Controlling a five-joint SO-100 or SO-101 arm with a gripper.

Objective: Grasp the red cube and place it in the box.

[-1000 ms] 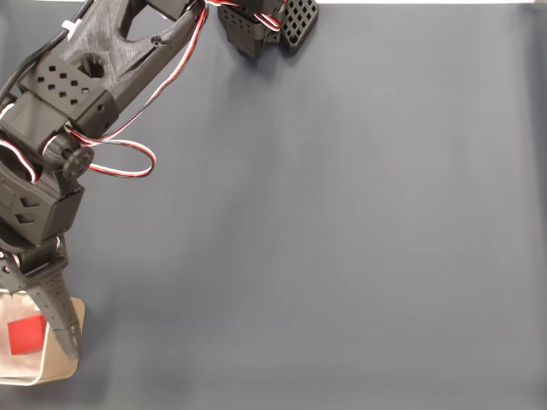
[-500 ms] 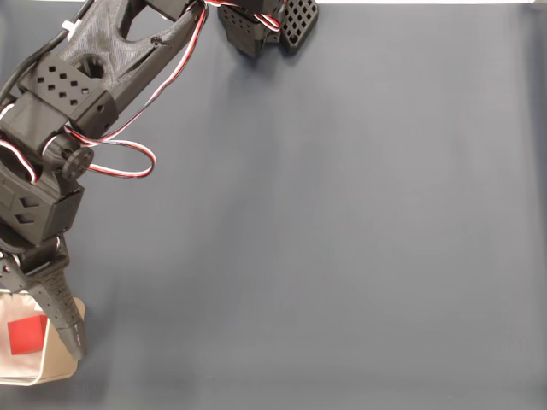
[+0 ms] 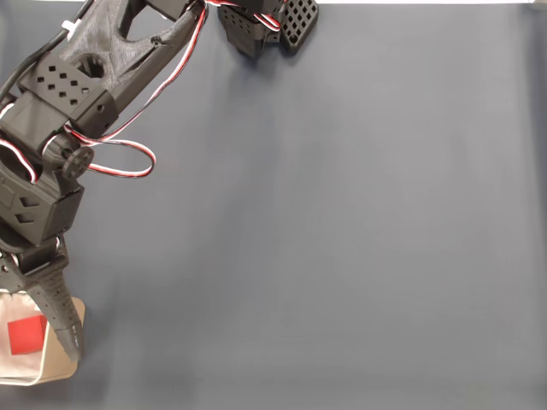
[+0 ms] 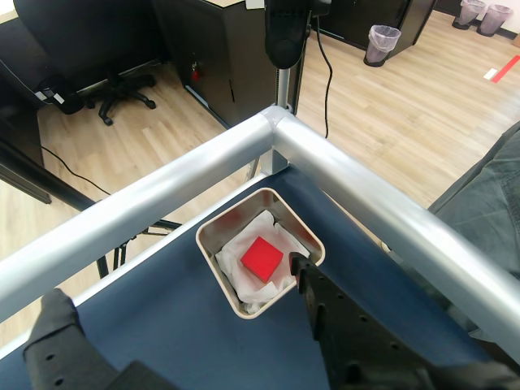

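Note:
The red cube (image 3: 26, 335) lies inside the box (image 3: 60, 369) at the lower left edge of the fixed view, resting on the white lining. In the wrist view the red cube (image 4: 262, 259) sits in the middle of the tan box (image 4: 213, 230), near the table's corner. My gripper (image 4: 177, 284) is open above the box, with nothing between its fingers. One black finger (image 4: 313, 296) reaches over the box's near right rim and the other finger (image 4: 53, 309) stands far to the left. In the fixed view one finger (image 3: 61, 318) crosses the box's right side.
A dark blue mat (image 3: 342, 239) covers the table. Aluminium rails (image 4: 366, 195) meet at a corner just behind the box. The arm's base (image 3: 265, 26) sits at the top edge, with red and white wires (image 3: 120, 162) looping off the arm.

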